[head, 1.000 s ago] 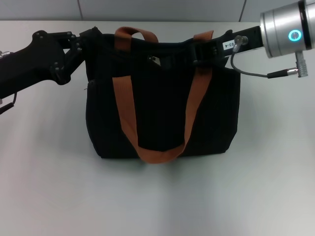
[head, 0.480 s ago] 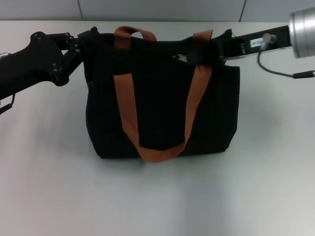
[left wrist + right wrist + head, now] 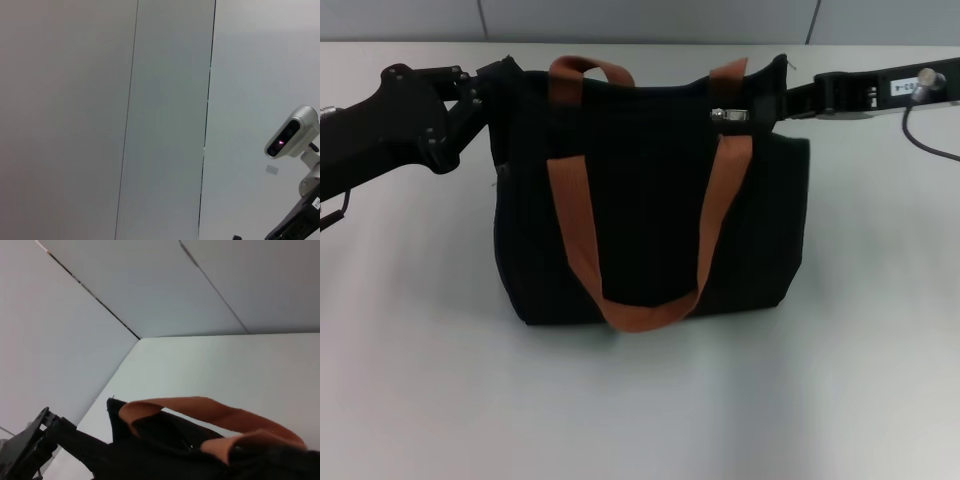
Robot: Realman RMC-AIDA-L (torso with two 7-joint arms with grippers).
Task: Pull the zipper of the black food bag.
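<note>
From my head cam, the black food bag is sitting upright on the white worktop, pretty much dead centre, with its orange strap handles looping down the front.

Left gripper is up at the bag's top left corner, and the fingers look clamped on the fabric edge there, pinning that end.

Right gripper comes in from the right side at the top edge of the bag. The zipper shows as a little silver tab near the right handle, right at the tip of that gripper. It's black on black there, so I honestly can't tell if the fingers are pinching the tab or not.

My right wrist cam shows the handles, the open bag mouth and my left gripper from a low angle.
</note>
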